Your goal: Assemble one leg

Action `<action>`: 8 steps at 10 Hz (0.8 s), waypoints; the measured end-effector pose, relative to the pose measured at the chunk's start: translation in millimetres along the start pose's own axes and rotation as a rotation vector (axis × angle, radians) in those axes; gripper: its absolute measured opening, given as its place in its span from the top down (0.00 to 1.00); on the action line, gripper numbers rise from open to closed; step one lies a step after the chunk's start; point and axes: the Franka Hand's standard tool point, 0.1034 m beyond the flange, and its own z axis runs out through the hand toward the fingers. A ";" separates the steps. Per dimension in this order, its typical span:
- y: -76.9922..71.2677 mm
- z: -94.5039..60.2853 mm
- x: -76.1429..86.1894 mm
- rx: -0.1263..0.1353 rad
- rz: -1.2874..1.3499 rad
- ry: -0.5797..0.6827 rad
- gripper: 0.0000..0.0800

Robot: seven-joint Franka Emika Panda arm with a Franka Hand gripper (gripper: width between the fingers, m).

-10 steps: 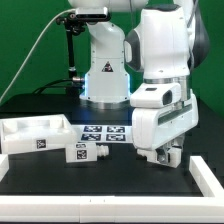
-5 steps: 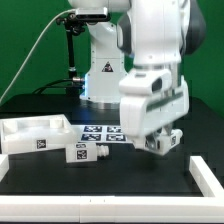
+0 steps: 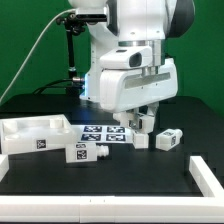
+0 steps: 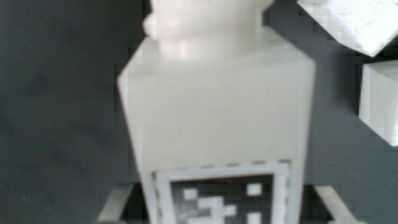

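Note:
My gripper (image 3: 144, 123) is shut on a white leg (image 3: 141, 135) and holds it flat just above the table, right of the marker board (image 3: 104, 133). In the wrist view the held leg (image 4: 214, 100) fills the picture, its tag between my fingers (image 4: 121, 200), and its knobbed end points away from the camera. A second leg (image 3: 168, 140) lies on the table just to the exterior view's right of the gripper. A third leg (image 3: 82, 153) lies in front of the marker board.
A wide white tray-shaped piece (image 3: 35, 133) with raised rims lies at the exterior view's left. A white rail (image 3: 205, 175) borders the table at the front right. The robot base (image 3: 100, 70) stands behind. Other white parts (image 4: 377, 95) show beside the held leg.
The arm has swung toward the exterior view's left and risen a little, carrying one leg with it. The second leg, hidden before by the gripper, now shows on the table.

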 end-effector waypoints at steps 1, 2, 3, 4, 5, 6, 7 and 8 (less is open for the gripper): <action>-0.1 0.3 -0.3 0.001 0.000 -0.001 0.64; 0.5 0.9 -4.1 -0.001 0.010 0.000 0.64; 0.8 3.4 -25.3 -0.010 0.080 0.003 0.64; -5.2 10.4 -53.0 0.013 0.199 -0.031 0.64; -12.5 18.3 -70.8 0.061 0.324 -0.079 0.64; -9.5 22.6 -76.2 0.071 0.341 -0.084 0.64; -9.9 22.4 -75.3 0.071 0.337 -0.083 0.64; -10.3 22.5 -75.2 0.071 0.336 -0.084 0.64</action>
